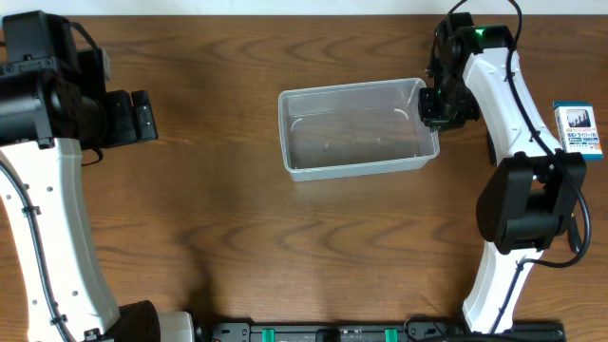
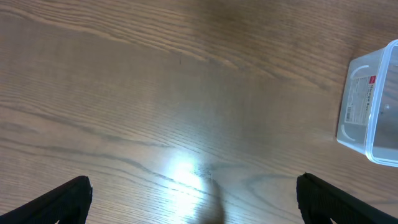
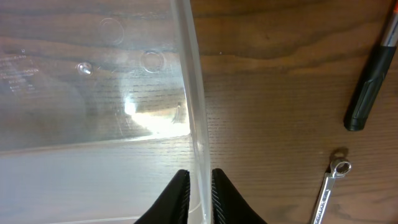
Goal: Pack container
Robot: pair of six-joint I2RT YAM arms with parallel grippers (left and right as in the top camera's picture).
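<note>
The container (image 1: 353, 172) is a clear rectangular bin lying empty at the table's middle; its corner shows at the right edge (image 2: 373, 112) of the left wrist view. My right gripper (image 1: 429, 106) sits at the bin's right end. In the right wrist view its black fingers (image 3: 179, 198) straddle the thin clear wall (image 3: 186, 74), close against it on both sides, one inside the bin and one outside. My left gripper (image 1: 142, 116) hovers far to the left over bare wood, open wide (image 2: 196, 199) with nothing between its fingers.
A small blue-and-white box (image 1: 578, 129) lies at the right edge of the table. Just right of the bin, under my right arm, lie a black-handled tool (image 3: 372, 81) and a silver wrench (image 3: 329, 186).
</note>
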